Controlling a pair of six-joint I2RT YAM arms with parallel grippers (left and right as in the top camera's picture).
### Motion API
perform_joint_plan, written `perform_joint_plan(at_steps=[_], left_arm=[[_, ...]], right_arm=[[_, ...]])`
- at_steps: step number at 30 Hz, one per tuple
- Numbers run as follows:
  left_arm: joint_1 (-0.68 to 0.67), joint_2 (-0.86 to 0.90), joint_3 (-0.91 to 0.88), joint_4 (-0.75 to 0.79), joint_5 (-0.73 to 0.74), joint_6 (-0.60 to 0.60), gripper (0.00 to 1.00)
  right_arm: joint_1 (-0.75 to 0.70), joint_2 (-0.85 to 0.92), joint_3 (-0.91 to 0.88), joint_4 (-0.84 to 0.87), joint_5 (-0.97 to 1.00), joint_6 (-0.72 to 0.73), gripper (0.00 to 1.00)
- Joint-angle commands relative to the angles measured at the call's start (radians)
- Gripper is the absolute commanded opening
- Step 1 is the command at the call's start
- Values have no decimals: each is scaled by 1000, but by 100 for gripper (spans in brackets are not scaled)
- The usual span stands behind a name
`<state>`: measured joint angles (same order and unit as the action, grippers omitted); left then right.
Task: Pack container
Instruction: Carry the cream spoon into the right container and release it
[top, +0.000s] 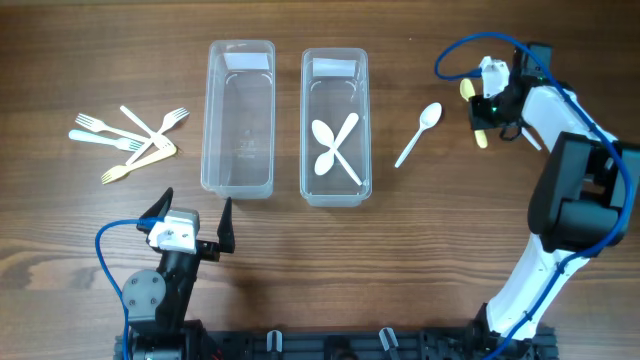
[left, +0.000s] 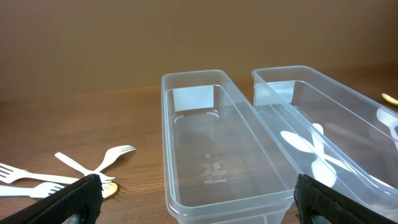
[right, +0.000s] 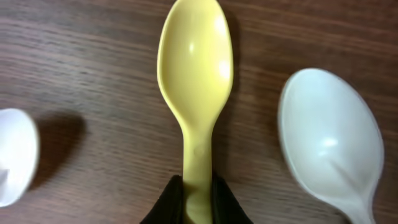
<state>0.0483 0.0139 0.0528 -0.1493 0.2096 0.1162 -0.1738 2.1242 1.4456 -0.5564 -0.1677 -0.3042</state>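
Note:
Two clear plastic containers stand side by side. The left container (top: 240, 185) (left: 193, 78) is empty. The right container (top: 335, 197) (left: 292, 73) holds two crossed white spoons (top: 335, 148) (left: 311, 149). A white spoon (top: 420, 132) lies on the table to its right. My right gripper (top: 492, 108) (right: 198, 202) is shut on the handle of a yellow spoon (top: 481, 136) (right: 196, 68) low over the table at the far right. Another white spoon (right: 329, 137) lies beside it. My left gripper (top: 195, 215) (left: 196, 208) is open and empty just in front of the left container.
Several white forks and a yellowish one (top: 130, 140) (left: 93, 168) lie in a loose pile left of the containers. A white object (right: 12, 155) shows at the left edge of the right wrist view. The right arm's base stands at the table's right side (top: 580, 200).

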Motion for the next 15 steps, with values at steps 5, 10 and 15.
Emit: perform_joint_plan(at_steps=[5,10,15], left_arm=[[6,-7,-7,3,2,14,100],[6,-7,-7,3,2,14,100],[6,-7,-7,3,2,14,100]], right_arm=[[180,-314,28,-32,-13,130,4],[362,-425,28,-88,-18,240,4],[583,-371,4,-46,-17,437,4]])
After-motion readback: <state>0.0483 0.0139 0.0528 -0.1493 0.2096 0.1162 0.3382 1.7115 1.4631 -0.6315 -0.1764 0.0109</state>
